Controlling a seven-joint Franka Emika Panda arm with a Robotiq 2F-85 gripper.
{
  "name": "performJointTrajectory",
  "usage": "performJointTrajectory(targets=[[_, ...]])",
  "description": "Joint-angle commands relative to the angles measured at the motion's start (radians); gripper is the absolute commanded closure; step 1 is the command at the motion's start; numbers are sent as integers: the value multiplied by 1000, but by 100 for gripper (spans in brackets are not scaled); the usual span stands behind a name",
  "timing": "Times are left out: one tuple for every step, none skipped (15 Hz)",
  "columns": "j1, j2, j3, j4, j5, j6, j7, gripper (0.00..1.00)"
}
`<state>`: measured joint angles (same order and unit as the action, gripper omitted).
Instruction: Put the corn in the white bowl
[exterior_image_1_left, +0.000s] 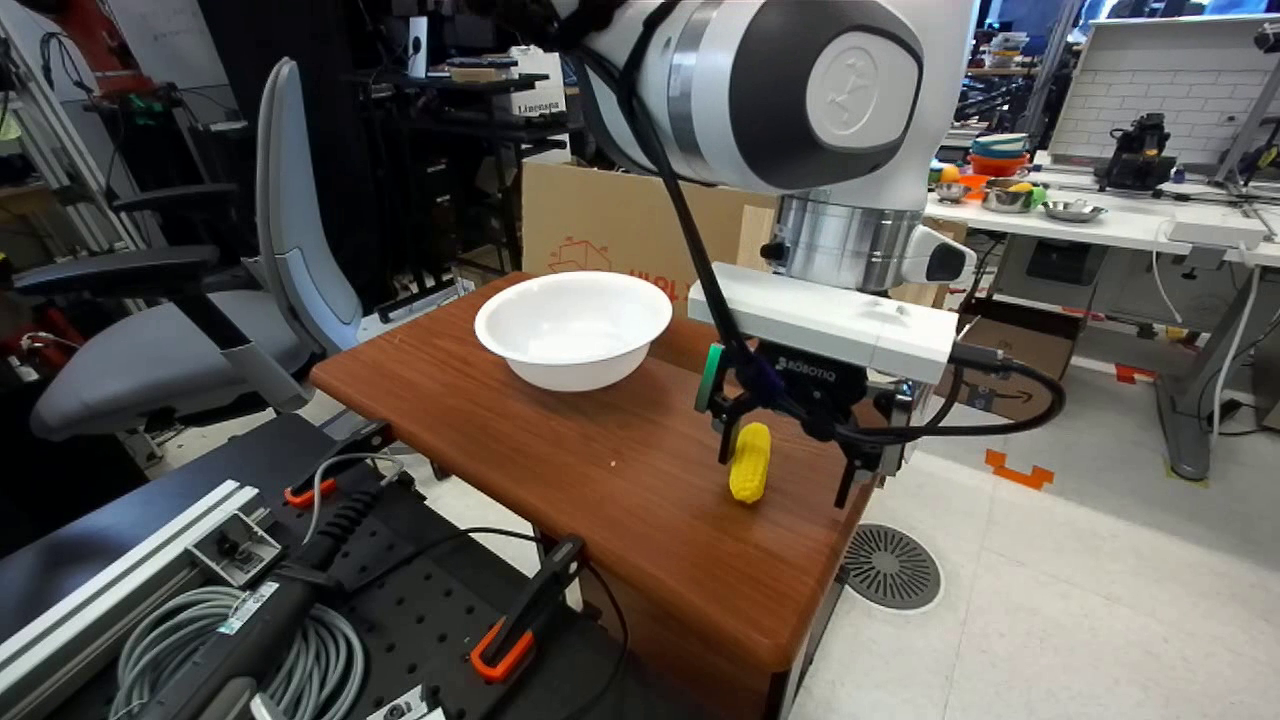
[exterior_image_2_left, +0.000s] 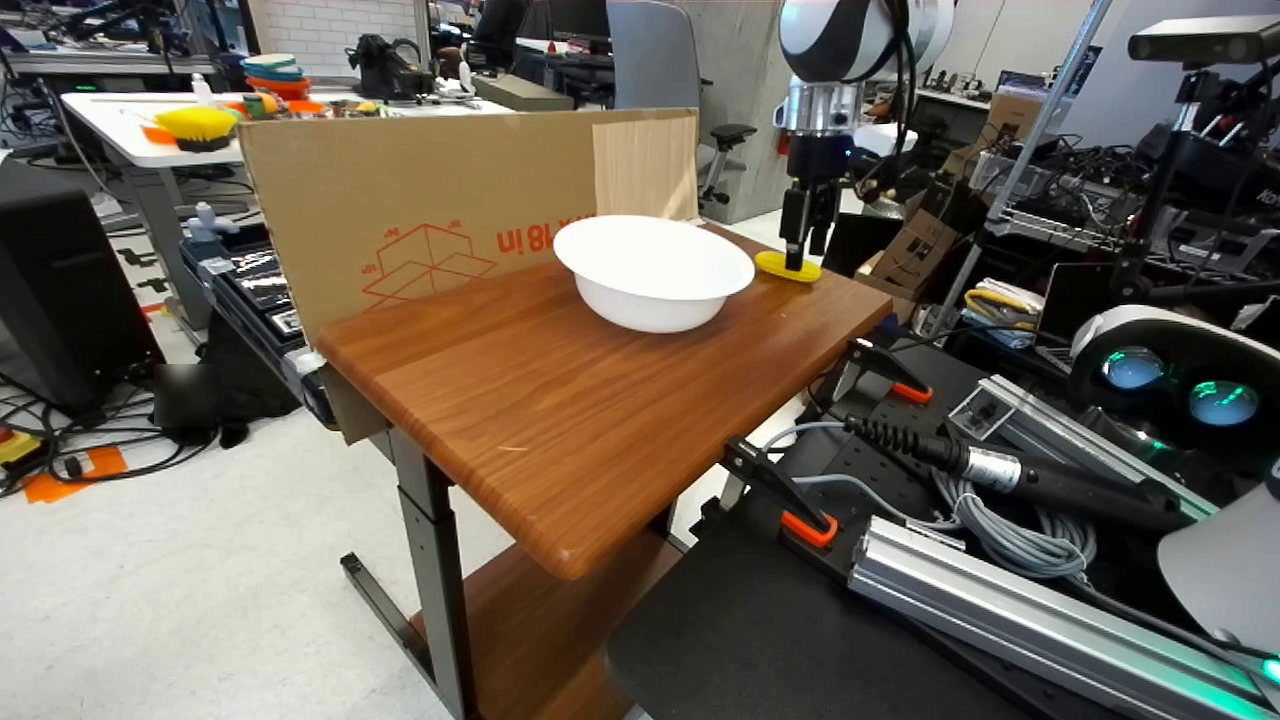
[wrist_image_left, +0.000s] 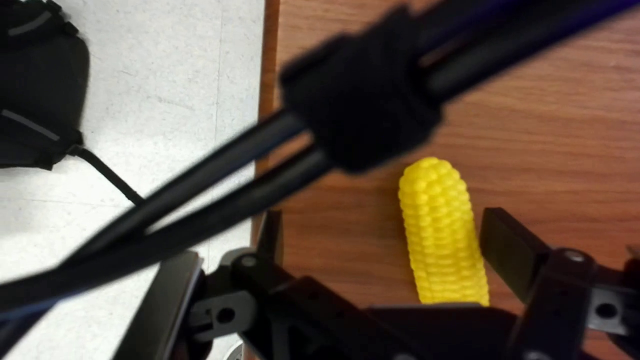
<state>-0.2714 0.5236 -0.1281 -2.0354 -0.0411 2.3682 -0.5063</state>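
Note:
The yellow corn lies on the brown wooden table, and it also shows in an exterior view and in the wrist view. My gripper is open, with its fingers low over the table on either side of the corn. In the wrist view my gripper has the corn between its fingers, close to the right finger, with a wide gap to the left one. The corn's near end is hidden by the gripper's body. The white bowl stands upright on the table, apart from the corn, and also shows in an exterior view.
The wooden table has its edge close beside the gripper. A cardboard sheet stands along one table side, behind the bowl. A black pegboard bench with clamps and cables adjoins the table. Black cables cross the wrist view.

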Motion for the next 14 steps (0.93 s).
performJointTrajectory(targets=[[-4,69,15,98,-57,-62,0,1],[-8,78,20,113,-58,-78,-2,26],[-9,87,23,124,-62,-85,-3,26],[-11,94,26,136,-62,-92,-3,30],[-12,99,26,145,-67,-96,-5,37],[-13,97,26,152,-69,-105,-2,46],[-9,92,23,152,-70,-103,9,53],[-5,84,21,149,-73,-96,18,62],[4,71,18,138,-73,-81,41,69],[7,60,17,130,-71,-71,55,76],[8,37,22,115,-60,-64,65,84],[12,22,23,106,-55,-53,85,91],[15,-21,30,78,-42,-44,102,94],[23,-49,32,59,-40,-32,124,92]])
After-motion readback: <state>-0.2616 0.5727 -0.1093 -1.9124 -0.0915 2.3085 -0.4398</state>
